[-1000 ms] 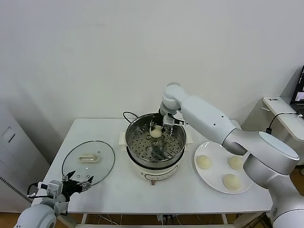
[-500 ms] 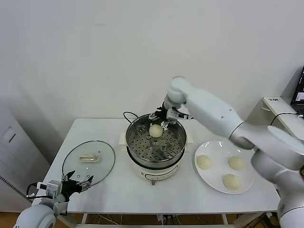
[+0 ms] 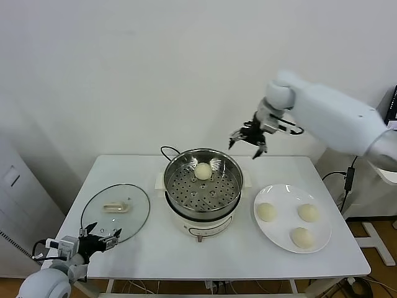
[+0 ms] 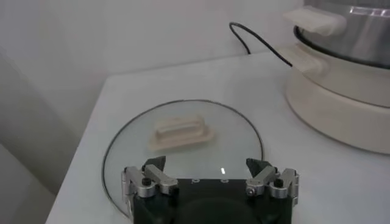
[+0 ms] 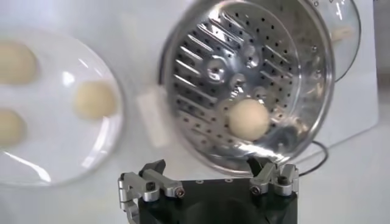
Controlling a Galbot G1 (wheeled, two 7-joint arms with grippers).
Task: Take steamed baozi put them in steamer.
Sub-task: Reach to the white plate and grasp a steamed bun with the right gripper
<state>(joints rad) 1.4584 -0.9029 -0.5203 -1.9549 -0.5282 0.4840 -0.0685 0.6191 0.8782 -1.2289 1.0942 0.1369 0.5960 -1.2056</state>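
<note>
The left gripper [image 3: 99,236], black with short fingers spread wide and empty, sits at the near left corner of the white table [image 3: 149,248], well to the left of the steamer and just beside the near rim of the round clear glass lid [image 3: 116,212], which lies flat with its cream handle up.

The steamer [image 3: 203,186], a round shiny steel basket with a perforated bottom on a white electric pot base, stands mid-table. One smooth cream-white baozi [image 3: 203,171] rests on the perforated floor, toward the steamer's far wall, touched by nothing.

Right of the steamer, close beside its base, lies a flat round white plate [image 3: 282,237] carrying three more cream-white buns [image 3: 266,212], each apart from the others.

Farthest off, the right gripper [image 3: 247,136] hangs in the air above and beyond the steamer's far right rim, its fingers spread wide with nothing between them. Its wrist view looks down on the basket and the bun inside.
</note>
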